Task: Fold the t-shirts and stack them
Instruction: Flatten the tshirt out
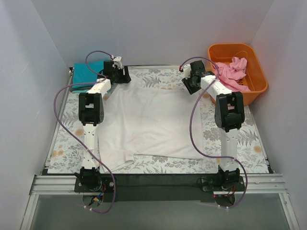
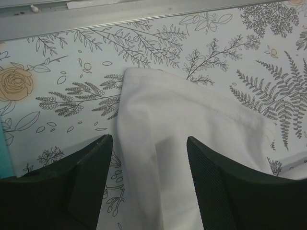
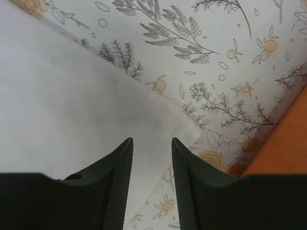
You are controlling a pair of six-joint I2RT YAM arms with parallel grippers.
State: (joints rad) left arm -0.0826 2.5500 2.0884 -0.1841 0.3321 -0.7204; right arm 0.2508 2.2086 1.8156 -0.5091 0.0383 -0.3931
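White shirt (image 1: 153,124) lies spread flat mid-frame in the top view, on the floral table (image 1: 62,143), w/ a sleeve bunched at its lower-left corner. Teal shirt (image 1: 86,76) sits folded at upper left, just beside the L arm's wrist. Pink shirt (image 1: 230,72) is crumpled in the tub (image 1: 256,81) at upper right. Top view puts the left gripper (image 1: 121,75) at the white shirt's upper-left corner and the right gripper (image 1: 191,82) at its upper-right corner, but can't show how the jaws stand. The wrist cams do. L wrist: left gripper (image 2: 148,143) has its jaws wide apart and holds nothing. The white shirt (image 2: 192,124) corner, w/ a stitched hem, runs up between the fingers (image 2: 86,187). A metal rail (image 2: 144,17) crosses the top of the frame, and a teal sliver, prob. the teal shirt (image 2: 2,153), shows at the left edge. R wrist: right gripper (image 3: 152,143) has its jaws parted by only a narrow gap, nothing pinched. The white shirt (image 3: 62,105) fills the left of the frame, w/ its corner tip just right of the fingers (image 3: 192,191). The orange tub (image 3: 283,148) wall is at lower right, close by. Can't tell whether either gripper touches the cloth.
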